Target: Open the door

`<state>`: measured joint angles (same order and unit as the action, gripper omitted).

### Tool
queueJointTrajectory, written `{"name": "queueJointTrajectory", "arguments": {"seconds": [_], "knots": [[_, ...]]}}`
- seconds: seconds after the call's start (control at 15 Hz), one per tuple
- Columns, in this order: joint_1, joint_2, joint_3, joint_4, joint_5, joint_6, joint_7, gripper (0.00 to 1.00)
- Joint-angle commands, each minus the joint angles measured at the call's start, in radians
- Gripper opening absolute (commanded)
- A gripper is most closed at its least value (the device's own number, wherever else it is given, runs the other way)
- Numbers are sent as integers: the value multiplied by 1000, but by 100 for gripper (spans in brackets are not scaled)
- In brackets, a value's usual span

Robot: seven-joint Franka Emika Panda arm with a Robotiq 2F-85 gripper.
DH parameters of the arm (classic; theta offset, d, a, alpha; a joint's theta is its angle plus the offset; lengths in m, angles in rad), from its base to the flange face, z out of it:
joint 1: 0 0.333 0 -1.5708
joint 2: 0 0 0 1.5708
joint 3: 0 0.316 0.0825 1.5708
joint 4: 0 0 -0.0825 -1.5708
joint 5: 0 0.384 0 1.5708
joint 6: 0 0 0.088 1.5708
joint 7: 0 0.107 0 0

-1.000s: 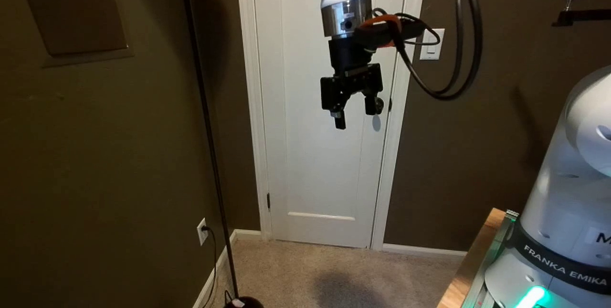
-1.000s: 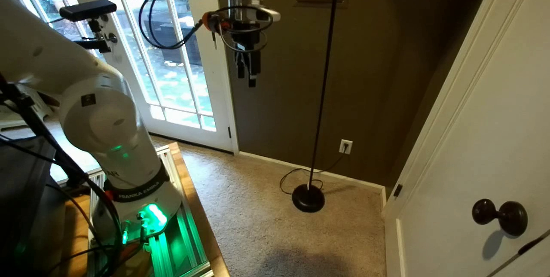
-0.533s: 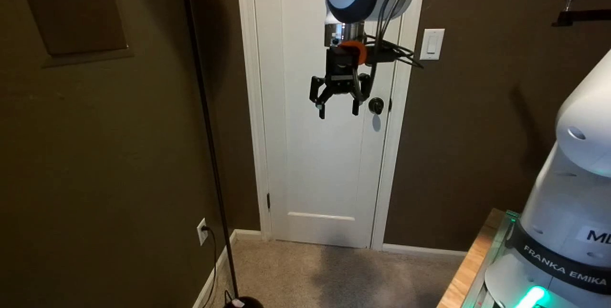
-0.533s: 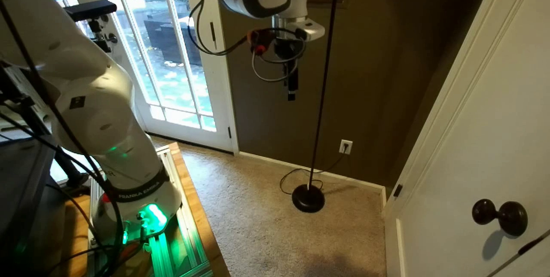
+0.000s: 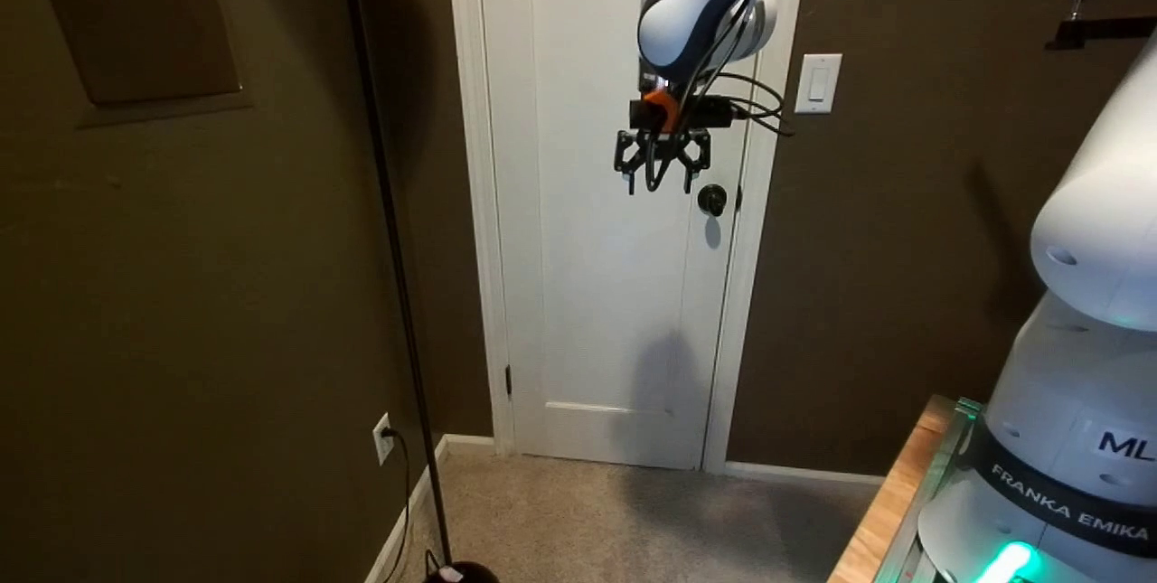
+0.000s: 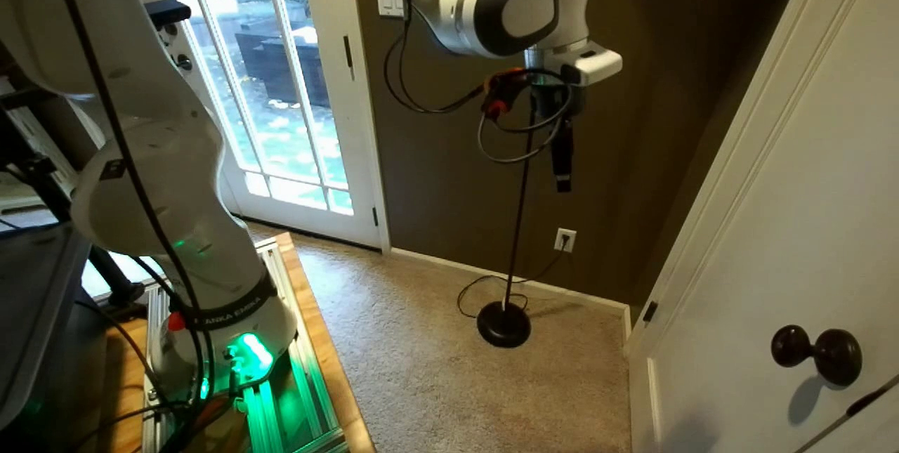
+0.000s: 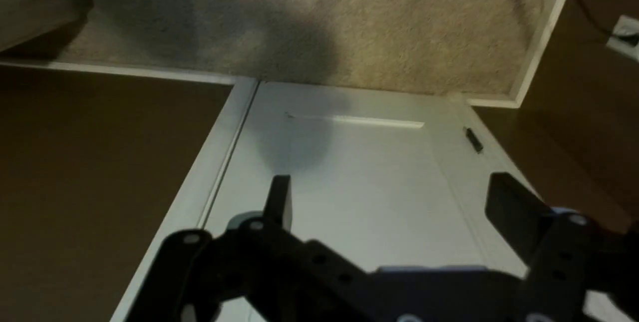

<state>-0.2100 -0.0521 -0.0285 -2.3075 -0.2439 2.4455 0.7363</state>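
The tall white door (image 5: 597,312) stands closed in its white frame; it also shows at the right in an exterior view (image 6: 765,249) and fills the middle of the wrist view (image 7: 369,162). Its dark round knob (image 5: 712,200) is near the right edge of the door there and also shows in an exterior view (image 6: 839,357). The knob is out of the wrist view. My gripper (image 5: 660,187) is open and empty, pointing down, in the air well apart from the door (image 6: 563,187). Its two fingers stand wide apart in the wrist view (image 7: 391,182).
A floor lamp with a thin dark pole and round base (image 6: 503,324) stands near the brown wall. The wooden table edge (image 6: 330,362) is beside the robot base. A glass-paned door (image 6: 358,158) is behind the arm. A light switch (image 5: 818,84) is beside the white door.
My arm has swung toward the white door; the gripper moved rightward in one exterior view and farther off in another. The knob, partly covered earlier, now shows fully. The door has not moved.
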Motion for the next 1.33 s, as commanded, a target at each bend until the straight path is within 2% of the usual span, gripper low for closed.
{"name": "queueJointTrajectory", "arguments": {"seconds": [0.0,0.13,0.47,0.93,1.27], "knots": [[8,105,-54,125,-153,-20,89,100],[18,157,-86,176,-177,-13,61,100],[19,289,-151,286,-103,-11,-41,100],[-21,404,-228,393,20,6,-264,100],[-70,468,-248,458,115,13,-427,100]]}}
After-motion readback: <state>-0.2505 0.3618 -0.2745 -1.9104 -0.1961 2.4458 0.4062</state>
